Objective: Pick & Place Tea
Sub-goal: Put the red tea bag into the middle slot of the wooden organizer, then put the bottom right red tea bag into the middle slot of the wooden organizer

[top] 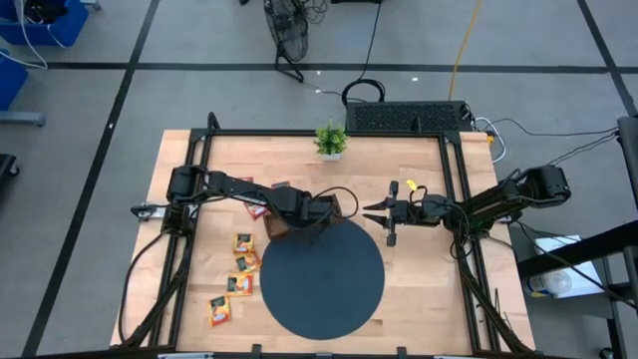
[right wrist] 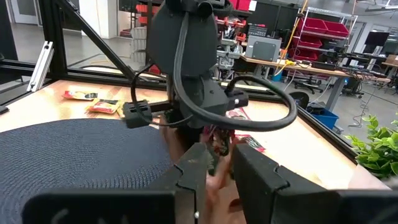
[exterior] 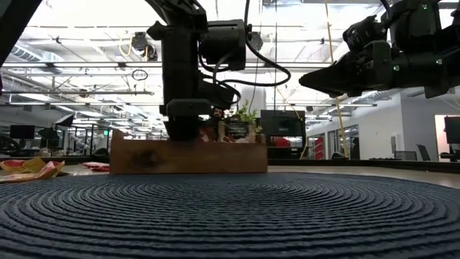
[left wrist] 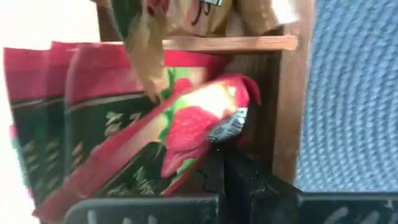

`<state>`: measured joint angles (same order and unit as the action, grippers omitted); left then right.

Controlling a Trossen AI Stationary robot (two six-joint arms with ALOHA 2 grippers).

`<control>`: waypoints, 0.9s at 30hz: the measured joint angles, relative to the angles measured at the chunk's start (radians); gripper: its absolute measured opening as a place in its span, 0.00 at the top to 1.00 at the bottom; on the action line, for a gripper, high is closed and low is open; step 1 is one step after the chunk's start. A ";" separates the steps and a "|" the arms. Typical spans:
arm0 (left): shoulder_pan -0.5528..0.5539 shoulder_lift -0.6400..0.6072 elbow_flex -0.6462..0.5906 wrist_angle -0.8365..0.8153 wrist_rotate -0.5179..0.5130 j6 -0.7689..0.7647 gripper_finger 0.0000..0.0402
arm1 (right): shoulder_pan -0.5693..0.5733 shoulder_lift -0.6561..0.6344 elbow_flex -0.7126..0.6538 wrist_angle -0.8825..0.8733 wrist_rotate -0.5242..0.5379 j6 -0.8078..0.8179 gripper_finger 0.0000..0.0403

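Wooden worktop, dark round mat at centre. Left gripper lowered into tray at mat's far edge, clamped on red sachet (end compartment). Sachet to be seated upright beside neighbours before release, it is judged. Right gripper hovers beside, narrowly parted, nothing held.

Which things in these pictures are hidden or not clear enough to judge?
- High view: the left gripper covers most of the wooden tray, so its compartments are hidden.
- Left wrist view: the print on the red sachet is blurred; other sachets are cut off by the edge.
- Low view: the tray's wall hides its contents.
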<state>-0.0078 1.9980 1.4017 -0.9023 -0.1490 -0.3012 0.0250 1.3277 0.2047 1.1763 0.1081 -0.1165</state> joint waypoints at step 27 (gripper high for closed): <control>-0.010 -0.087 0.146 -0.546 -0.488 -0.211 0.97 | 0.000 0.000 0.000 -0.015 0.000 0.000 0.83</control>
<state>-0.0178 1.9106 1.5479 -1.4483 -0.6368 -0.5121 0.0250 1.3281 0.2047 1.1609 0.1081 -0.1165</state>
